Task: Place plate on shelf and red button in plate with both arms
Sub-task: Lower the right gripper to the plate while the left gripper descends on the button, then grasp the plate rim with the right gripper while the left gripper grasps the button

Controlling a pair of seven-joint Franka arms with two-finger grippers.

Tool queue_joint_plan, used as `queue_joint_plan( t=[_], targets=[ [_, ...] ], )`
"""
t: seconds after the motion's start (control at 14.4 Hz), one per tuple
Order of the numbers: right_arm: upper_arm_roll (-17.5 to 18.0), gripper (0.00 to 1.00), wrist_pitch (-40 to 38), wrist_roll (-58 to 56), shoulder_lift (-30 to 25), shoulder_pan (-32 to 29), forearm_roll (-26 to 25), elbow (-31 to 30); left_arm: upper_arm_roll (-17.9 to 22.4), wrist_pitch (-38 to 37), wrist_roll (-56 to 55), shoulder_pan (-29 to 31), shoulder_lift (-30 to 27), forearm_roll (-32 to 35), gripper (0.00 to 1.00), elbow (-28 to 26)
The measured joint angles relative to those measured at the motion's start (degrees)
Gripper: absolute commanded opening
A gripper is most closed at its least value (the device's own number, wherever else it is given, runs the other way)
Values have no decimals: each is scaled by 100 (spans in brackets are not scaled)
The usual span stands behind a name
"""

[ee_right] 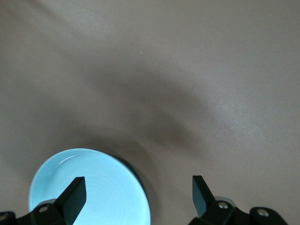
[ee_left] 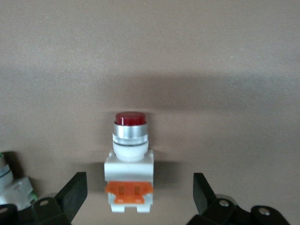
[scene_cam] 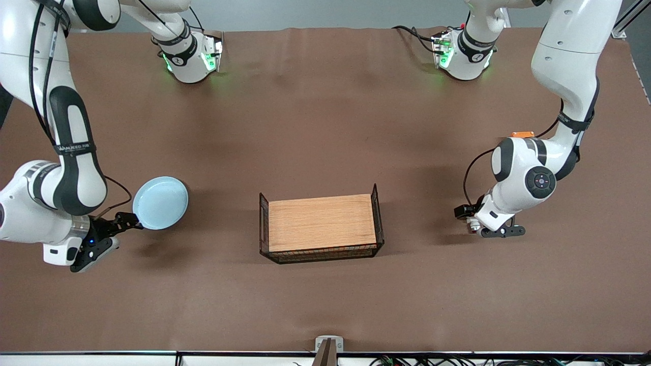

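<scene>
Two arms work at opposite ends of a brown tabletop (scene_cam: 325,127), with a wire basket (scene_cam: 320,226) holding a wooden tray (scene_cam: 321,221) standing between them, nearer the front camera than the arm bases. At the right arm's end, the right end effector (scene_cam: 127,221) sits at the rim of the plate (scene_cam: 160,202), a round, shallow, pale blue dish. In the right wrist view the plate (ee_right: 89,190) shows faint rings, and one black finger (ee_right: 72,197) lies over its surface while the other finger stands well apart from it over bare tabletop, so the fingers are spread wide and not clamped on the rim. Whether the plate rests flat on the tabletop or is slightly lifted cannot be told. At the left arm's end, the left end effector (scene_cam: 475,223) is low over the tabletop. The left wrist view shows the red button (ee_left: 130,161) lying on the tabletop between the two fingers, its dark red cap on a silver collar, a white body below and an orange block at the base. The fingers (ee_left: 75,192) are wide apart, with a clear gap on each side of the part, touching neither side. A second white part (ee_left: 11,183) is partly visible at the edge of that view, beside the finger.
</scene>
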Motion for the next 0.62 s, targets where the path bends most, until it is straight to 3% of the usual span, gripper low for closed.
queue_joint_plan(
  t=[0.35, 0.62],
  targets=[
    [7, 98, 211, -459, 197, -2, 164, -41, 1, 147, 4, 64, 112, 35, 81, 13],
    [3, 97, 700, -918, 254, -7, 509, -474, 1, 149, 4, 66, 115, 35, 51, 21]
  ],
)
